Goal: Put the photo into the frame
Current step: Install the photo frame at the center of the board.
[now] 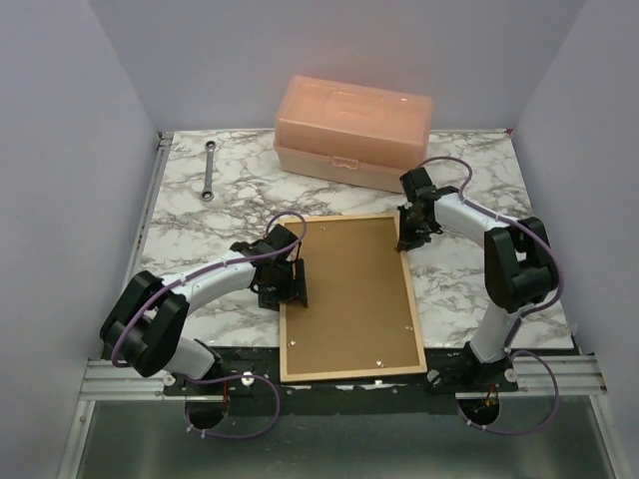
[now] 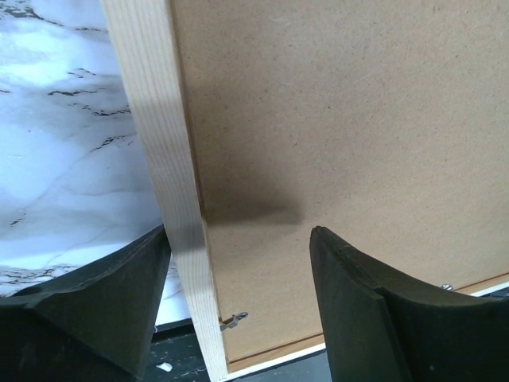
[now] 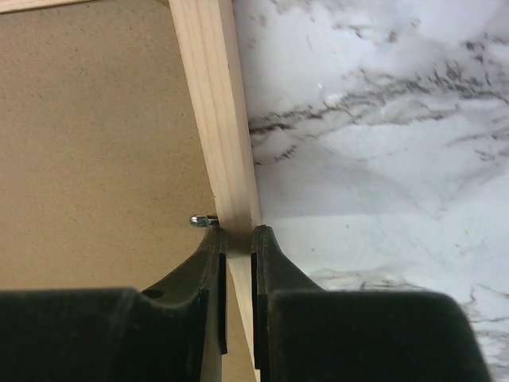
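At your left, the left gripper point(image 1: 286, 283) straddles the left moulding of the frame point(image 1: 285, 344), jaws wide apart and holding nothing. The frame lies face down at the middle of the table's point(image 1: 190, 215) near edge, brown backing panel point(image 1: 349, 299) upward, its long axis running from the near edge toward the far edge. The right gripper point(image 1: 410, 236) is pinched tight on the right moulding by the far corner. The photo is not visible. Next, open the right jaws and let go of the moulding, leaving the frame on the table.
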### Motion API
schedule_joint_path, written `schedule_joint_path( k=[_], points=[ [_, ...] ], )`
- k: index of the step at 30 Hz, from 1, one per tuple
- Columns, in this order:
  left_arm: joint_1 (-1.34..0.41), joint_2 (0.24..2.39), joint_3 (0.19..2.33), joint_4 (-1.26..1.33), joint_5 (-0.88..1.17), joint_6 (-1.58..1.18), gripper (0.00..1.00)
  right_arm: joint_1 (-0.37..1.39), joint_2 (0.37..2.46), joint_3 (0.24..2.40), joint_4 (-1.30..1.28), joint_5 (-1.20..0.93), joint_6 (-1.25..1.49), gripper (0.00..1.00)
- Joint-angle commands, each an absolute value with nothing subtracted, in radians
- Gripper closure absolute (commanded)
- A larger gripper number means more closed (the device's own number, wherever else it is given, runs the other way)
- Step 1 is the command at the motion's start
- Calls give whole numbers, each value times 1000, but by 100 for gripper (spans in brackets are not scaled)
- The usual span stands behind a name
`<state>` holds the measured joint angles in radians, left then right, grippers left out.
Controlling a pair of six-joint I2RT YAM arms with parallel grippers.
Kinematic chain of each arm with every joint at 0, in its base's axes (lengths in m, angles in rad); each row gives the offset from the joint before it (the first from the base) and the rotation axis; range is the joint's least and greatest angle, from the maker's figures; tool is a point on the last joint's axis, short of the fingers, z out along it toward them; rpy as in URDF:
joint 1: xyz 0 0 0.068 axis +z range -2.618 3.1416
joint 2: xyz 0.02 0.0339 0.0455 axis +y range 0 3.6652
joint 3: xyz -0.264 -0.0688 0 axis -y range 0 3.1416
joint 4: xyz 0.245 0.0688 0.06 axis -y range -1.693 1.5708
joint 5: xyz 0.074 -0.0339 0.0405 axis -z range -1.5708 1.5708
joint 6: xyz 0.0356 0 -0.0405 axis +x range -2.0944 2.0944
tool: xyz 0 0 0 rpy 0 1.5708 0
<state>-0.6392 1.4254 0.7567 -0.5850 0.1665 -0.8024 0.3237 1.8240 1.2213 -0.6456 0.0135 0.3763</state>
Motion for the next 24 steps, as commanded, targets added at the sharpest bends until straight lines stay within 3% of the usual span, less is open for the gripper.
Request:
schedule_joint_path(
  k=[1, 6, 9, 11, 12, 14, 19, 24],
  points=[
    [-664, 1383, 757, -520, 241, -831, 33, 314, 1759, 1162, -698, 38, 435, 98],
    [-696, 1367, 761, -531, 237, -850, 33, 314, 1721, 1123, -705, 42, 439, 98],
    [-697, 1356, 762, -553, 208, -858, 25, 314, 1719, 1113, -701, 47, 435, 93],
    [-693, 1350, 775, -579, 169, -861, 15, 314, 1713, 1115, -703, 45, 431, 70],
    [-686, 1350, 783, -589, 154, -858, 13, 314, 1709, 1116, -701, 43, 427, 55],
    [-666, 1354, 800, -604, 137, -849, 10, 313, 1689, 1117, -700, 43, 426, 37],
    [-591, 1373, 853, -602, 111, -826, 10, 313, 1634, 1103, -684, 8, 446, 16],
    [-534, 1444, 931, -573, 89, -799, 14, 313, 1627, 1065, -652, -84, 460, 11]
  ],
)
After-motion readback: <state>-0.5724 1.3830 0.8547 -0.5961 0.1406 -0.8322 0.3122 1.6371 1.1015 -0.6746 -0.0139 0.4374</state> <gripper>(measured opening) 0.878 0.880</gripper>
